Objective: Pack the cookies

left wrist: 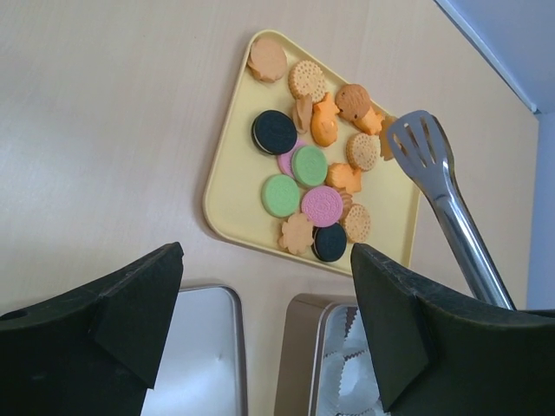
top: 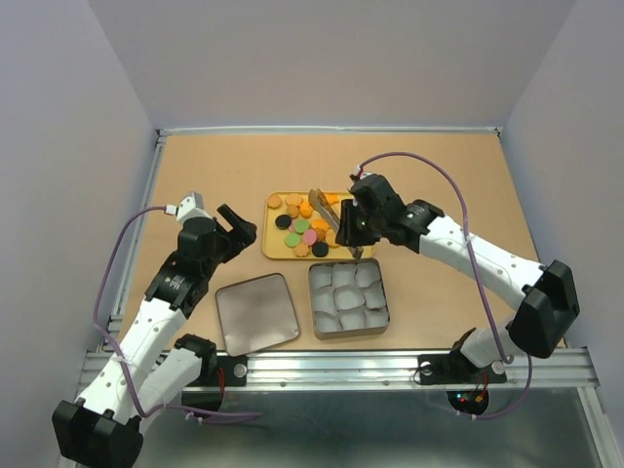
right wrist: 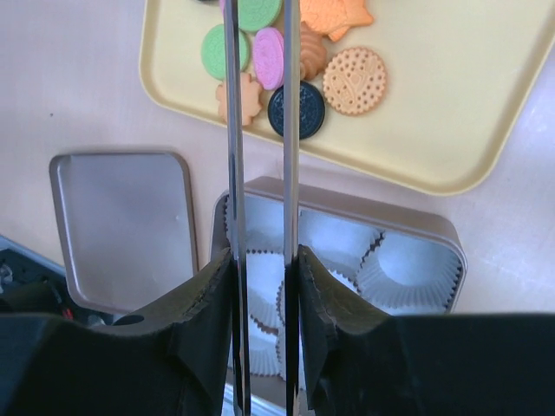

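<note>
Only the top view takes in the whole bench (top: 195,175): the yellow tray (top: 276,250) at its middle with the cookies (top: 304,222) heaped on it, the tin (top: 312,302) of white paper cups (top: 349,297) just nearer the arms, and the lid (top: 255,312) lying flat to the tin's left. The left wrist view shows the slotted head of the tongs (left wrist: 442,186) at the tray's rim, beside tan cookies. The right wrist view alone shows the grip: the right jaws clamped on the tongs' two metal arms, squeezed nearly together and running out over the tin towards pink, green and black cookies. Bare bench lies wide to the left, right and far side of the tray, with walls bounding it; tray, tin and lid sit close together. The left arm (top: 166,292) bends up from its base, the left jaws spread wide apart and holding nothing, above bare bench left of the tray. The right arm (top: 478,258) reaches in from the right, wrist tipped down between tray and tin
</note>
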You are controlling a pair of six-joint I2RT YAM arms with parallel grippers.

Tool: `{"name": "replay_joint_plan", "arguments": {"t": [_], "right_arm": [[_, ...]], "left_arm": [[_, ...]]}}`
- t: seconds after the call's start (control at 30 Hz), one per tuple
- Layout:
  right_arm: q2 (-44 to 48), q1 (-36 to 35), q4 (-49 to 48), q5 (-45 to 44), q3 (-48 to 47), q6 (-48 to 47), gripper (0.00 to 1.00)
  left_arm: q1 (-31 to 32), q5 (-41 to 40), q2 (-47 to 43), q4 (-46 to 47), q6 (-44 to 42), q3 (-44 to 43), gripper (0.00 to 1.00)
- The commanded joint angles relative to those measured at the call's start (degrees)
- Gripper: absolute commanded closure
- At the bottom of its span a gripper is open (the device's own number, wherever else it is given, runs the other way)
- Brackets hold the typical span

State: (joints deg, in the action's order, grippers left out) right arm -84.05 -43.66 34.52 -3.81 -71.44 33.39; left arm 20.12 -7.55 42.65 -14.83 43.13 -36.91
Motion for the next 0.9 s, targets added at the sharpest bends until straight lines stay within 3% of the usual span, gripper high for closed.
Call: {"name": "replay_joint_plan", "arguments": {"t": [0.0, 0.4, 0.57, 0.7, 0.87], "right_arm": [[5.7, -0.5, 3.5, 2.0, -2.0, -0.5, 0.83], [26.1, -0.5, 11.4, 15.6, 9.9, 2.7, 0.85], [28.9, -0.5, 10.0, 21.7, 14.8, 4.3, 0.85], [29.3, -0.5, 7.1, 24.4, 16.9, 5.6, 0.85], [30.4, -0.5, 5.1, 26.5, 22.3, 7.3, 0.85]], "left_arm": [[-0.3, 0.0, 1.0, 3.3, -1.8, -3.9, 0.11], [-0.3, -1.8, 3.8, 6.8, -3.5, -6.3, 0.11], [-0.3, 3.8, 2.7, 14.4, 0.5, -9.4, 0.09], [-0.3, 5.0, 2.3, 21.6, 6.8, -16.6, 0.08], [0.4, 3.5, 8.5, 24.1, 16.4, -34.3, 0.03]]}}
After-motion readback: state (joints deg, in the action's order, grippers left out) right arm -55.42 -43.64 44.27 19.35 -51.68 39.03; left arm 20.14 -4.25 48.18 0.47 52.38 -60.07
